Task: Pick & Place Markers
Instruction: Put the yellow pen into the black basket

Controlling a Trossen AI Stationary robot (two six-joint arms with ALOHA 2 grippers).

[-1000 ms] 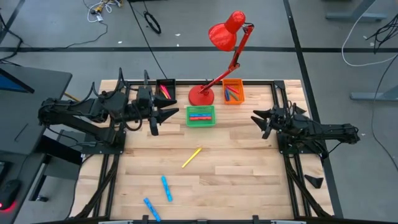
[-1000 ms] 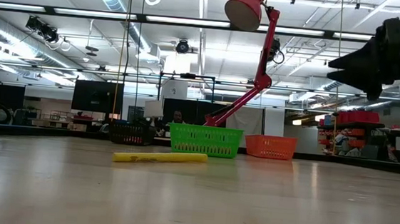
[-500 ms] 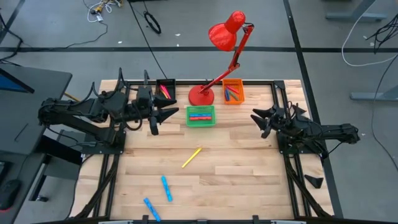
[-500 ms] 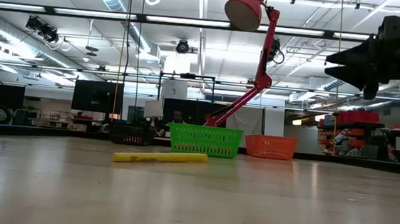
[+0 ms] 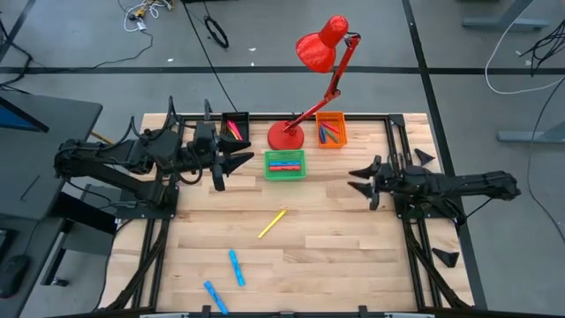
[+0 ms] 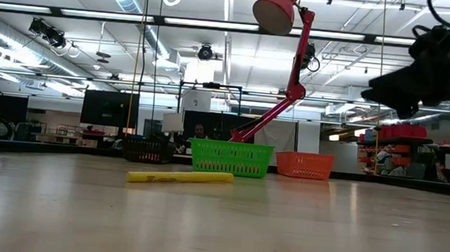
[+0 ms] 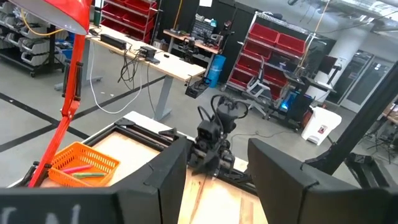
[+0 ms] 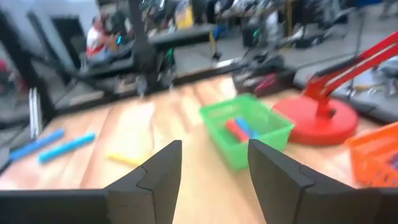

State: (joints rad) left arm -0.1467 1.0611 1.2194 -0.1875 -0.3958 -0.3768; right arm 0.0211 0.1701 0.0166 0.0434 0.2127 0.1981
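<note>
1. While the red desk lamp leans over them, the green plastic basket, orange basket and black bin each hold markers.
2. Loose yellow marker lies lower centre — below-left of the empty, parted right gripper; two blue markers lower left.
3. Left gripper — apart, empty, upper left.

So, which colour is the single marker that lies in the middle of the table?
Yellow. The marker shows best in the high view, alone on the bare wood.

Three loose markers, three bins, one lamp.
</note>
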